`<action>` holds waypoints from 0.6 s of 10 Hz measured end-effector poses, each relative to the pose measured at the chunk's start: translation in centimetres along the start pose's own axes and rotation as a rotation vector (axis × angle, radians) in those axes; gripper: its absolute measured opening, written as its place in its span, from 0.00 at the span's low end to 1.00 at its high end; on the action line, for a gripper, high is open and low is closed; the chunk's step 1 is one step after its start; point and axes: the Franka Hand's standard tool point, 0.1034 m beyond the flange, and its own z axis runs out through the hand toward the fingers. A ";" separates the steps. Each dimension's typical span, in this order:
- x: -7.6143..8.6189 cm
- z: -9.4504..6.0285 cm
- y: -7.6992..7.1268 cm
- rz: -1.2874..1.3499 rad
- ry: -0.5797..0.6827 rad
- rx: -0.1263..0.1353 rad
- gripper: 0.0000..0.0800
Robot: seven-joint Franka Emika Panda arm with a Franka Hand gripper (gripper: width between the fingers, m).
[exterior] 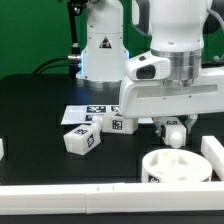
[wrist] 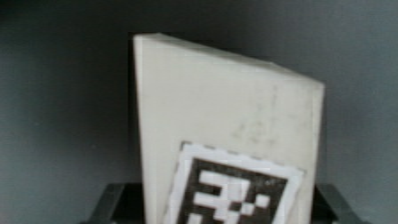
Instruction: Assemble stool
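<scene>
My gripper [exterior: 176, 124] is closing on a white block leg [exterior: 176, 132] that sits on the table just beyond the far rim of the round ring-shaped seat [exterior: 176, 166], which lies at the exterior view's front right. In the wrist view this leg [wrist: 222, 110] fills the frame, with its black-and-white tag [wrist: 240, 190] near the dark fingers [wrist: 125, 203] on either side. Two more tagged legs [exterior: 82, 139] [exterior: 115, 124] lie on the black table to the exterior view's left of the gripper.
The marker board [exterior: 84, 113] lies flat behind the loose legs. A long white border rail [exterior: 90, 200] runs along the front, and another rail piece [exterior: 213, 152] stands right of the seat. The arm's base [exterior: 103, 50] stands at the back.
</scene>
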 end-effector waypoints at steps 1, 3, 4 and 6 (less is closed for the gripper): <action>0.0 0.0 -0.2 -0.025 0.001 0.000 0.40; -0.6 -0.6 -3.4 -0.270 0.037 -0.016 0.40; -0.6 -0.8 -3.6 -0.445 0.039 -0.024 0.40; -0.4 -0.8 -3.2 -0.582 0.038 -0.031 0.40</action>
